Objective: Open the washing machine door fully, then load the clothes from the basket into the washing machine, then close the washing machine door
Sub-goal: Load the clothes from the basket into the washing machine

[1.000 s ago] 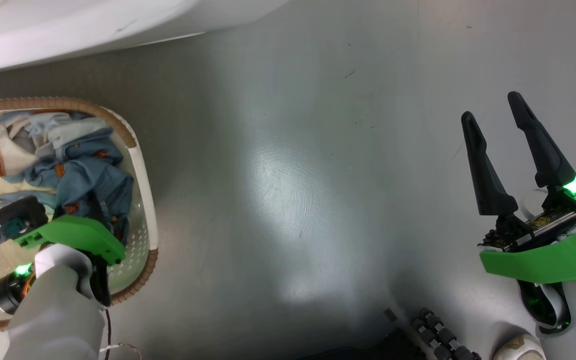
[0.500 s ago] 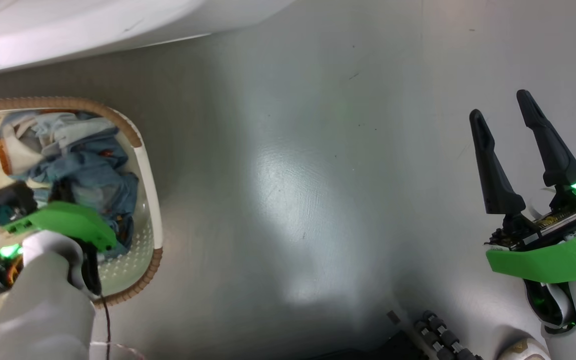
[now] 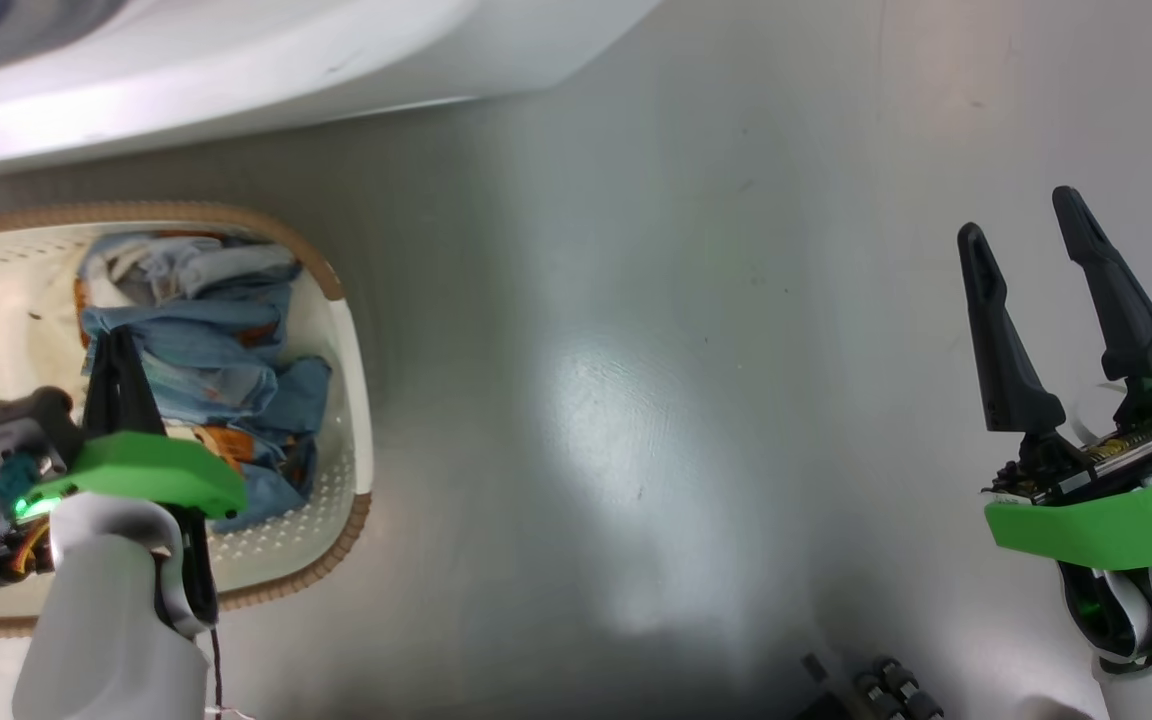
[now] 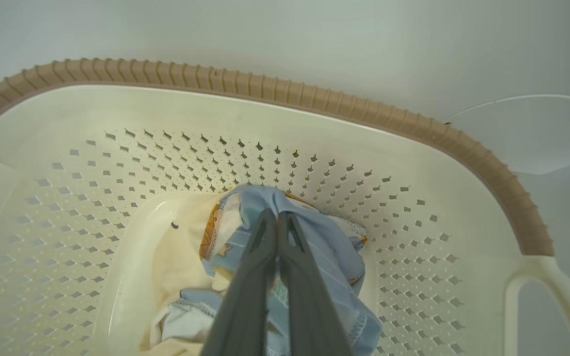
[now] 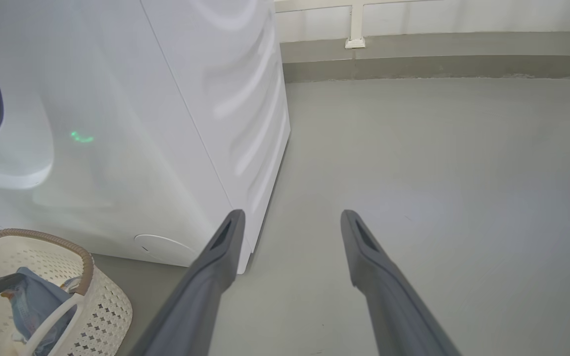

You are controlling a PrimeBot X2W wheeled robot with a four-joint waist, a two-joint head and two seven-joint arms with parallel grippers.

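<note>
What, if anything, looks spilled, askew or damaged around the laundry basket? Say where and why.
Nothing stands out. The clothes lie bunched inside the upright basket, none over its rim or on the floor. The left gripper is shut on a fold of them; the right gripper hangs open over the floor.

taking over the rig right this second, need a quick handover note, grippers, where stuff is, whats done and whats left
Left gripper: shut on the clothes, pinching a light blue fold down inside the basket.
Right gripper: open, holding nothing, above the bare floor.
Things: the basket stands on the floor in front of the washing machine, with all the clothes I can see lying in it.
Done: a grip on the clothes. Whether the door is fully open cannot be told from these views.
Left: lift the clothes out, load them into the washing machine, close the door.
</note>
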